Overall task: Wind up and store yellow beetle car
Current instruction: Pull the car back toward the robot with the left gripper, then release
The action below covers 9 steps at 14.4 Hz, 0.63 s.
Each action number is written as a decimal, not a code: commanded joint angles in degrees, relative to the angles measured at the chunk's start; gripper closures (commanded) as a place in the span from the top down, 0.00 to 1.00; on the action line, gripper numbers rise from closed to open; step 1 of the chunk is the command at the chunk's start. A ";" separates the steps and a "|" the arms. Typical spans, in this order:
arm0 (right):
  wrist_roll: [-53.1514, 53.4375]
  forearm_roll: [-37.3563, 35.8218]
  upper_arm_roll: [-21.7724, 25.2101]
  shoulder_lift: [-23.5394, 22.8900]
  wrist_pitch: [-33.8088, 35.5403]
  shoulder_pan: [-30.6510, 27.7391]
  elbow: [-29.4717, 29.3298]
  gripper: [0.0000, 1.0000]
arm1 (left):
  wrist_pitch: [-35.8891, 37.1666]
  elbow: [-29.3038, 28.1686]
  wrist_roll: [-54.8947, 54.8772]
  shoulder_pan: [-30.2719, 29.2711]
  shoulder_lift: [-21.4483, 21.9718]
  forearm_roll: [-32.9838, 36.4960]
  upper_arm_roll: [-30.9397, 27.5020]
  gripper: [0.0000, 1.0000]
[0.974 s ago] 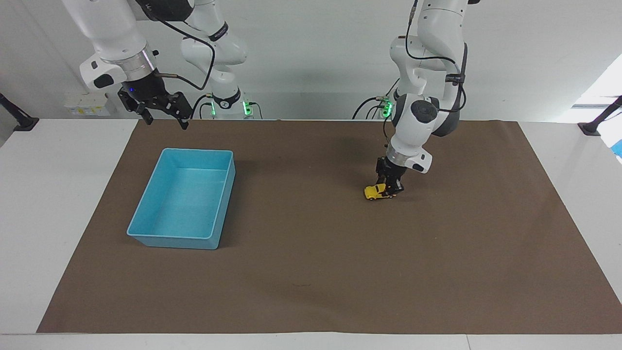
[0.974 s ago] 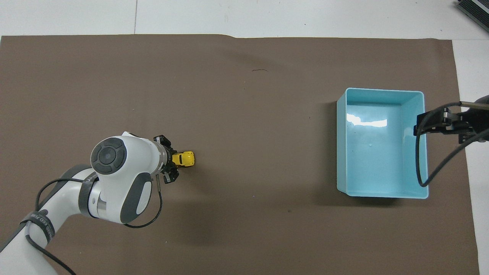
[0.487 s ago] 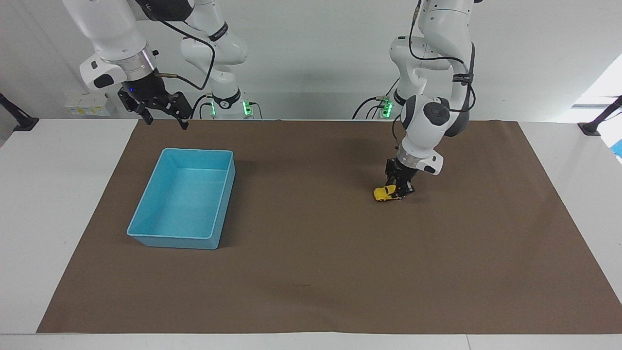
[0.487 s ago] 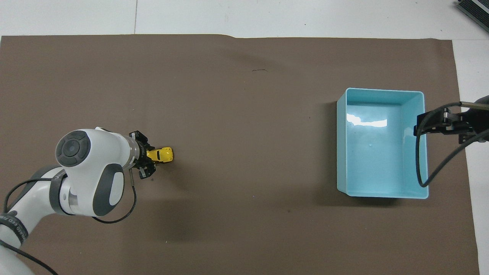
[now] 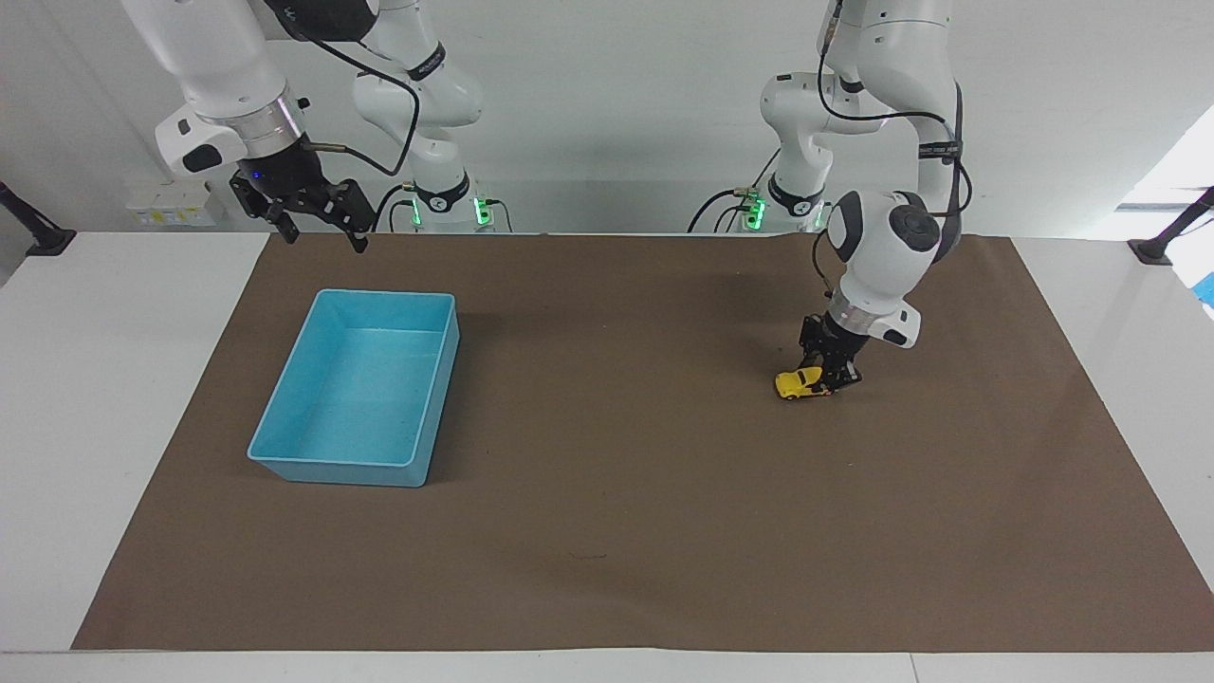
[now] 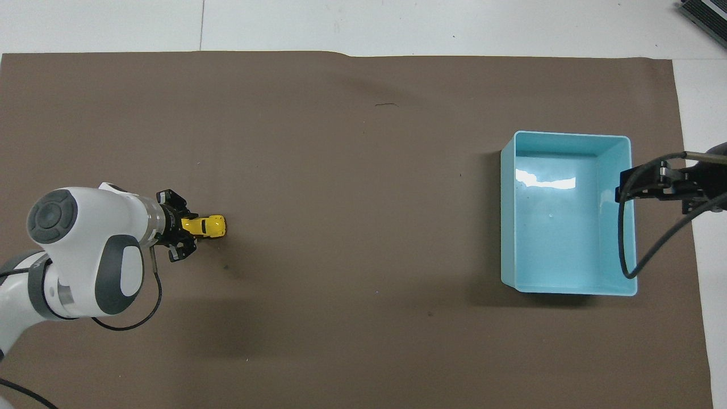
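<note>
left tool clamps yellow beetle car on mat | right tool open, over mat edge beside blue bin

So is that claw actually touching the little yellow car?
Touching. In the facing view the left gripper is shut on the yellow beetle car, wheels on the brown mat; the overhead view agrees.
</note>
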State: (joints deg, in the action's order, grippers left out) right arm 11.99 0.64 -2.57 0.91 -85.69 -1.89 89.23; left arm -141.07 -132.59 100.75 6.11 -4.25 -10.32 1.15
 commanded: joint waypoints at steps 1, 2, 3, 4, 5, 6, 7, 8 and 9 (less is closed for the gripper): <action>-1.18 0.76 -0.06 0.50 0.26 -0.57 0.06 1.00 | -2.80 -0.74 -2.49 -2.07 -1.90 0.92 -0.27 0.05; -1.18 0.76 -0.06 0.50 0.26 -0.57 0.06 1.00 | -2.80 -0.74 -2.40 -2.07 -1.90 0.92 -0.27 0.07; -1.18 0.76 -0.06 0.50 0.26 -0.57 0.06 1.00 | -2.80 -0.74 -2.40 -2.07 -1.90 0.92 -0.27 0.11; -1.18 0.76 -0.06 0.50 0.26 -0.57 0.06 1.00 | -2.80 -0.48 -2.31 -2.07 -1.99 0.92 -0.27 0.21; -1.18 0.76 -0.06 0.50 0.26 -0.57 0.06 1.00 | -2.72 -0.21 -2.23 -2.07 -2.07 0.92 -0.27 0.42; -1.18 0.76 -0.06 0.50 0.26 -0.57 0.06 1.00 | -2.37 -0.04 -2.31 -1.98 -2.07 0.92 -0.27 0.89; -1.18 0.76 -0.06 0.50 0.26 -0.57 0.06 1.00 | -1.93 0.92 -1.44 -1.63 -1.90 0.92 -0.27 1.00; -1.18 0.76 -0.06 0.50 0.26 -0.57 0.06 1.00 | 1.03 2.67 -1.26 -1.71 -1.55 0.92 -0.27 1.00; -1.18 0.76 -0.06 0.50 0.26 -0.57 0.06 1.00 | 5.33 5.91 -1.26 -1.80 -1.63 0.92 -0.27 1.00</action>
State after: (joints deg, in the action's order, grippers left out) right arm 11.99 0.64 -2.57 0.91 -85.69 -1.89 89.23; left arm -140.94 -131.47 99.87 5.31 -5.12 -10.19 0.66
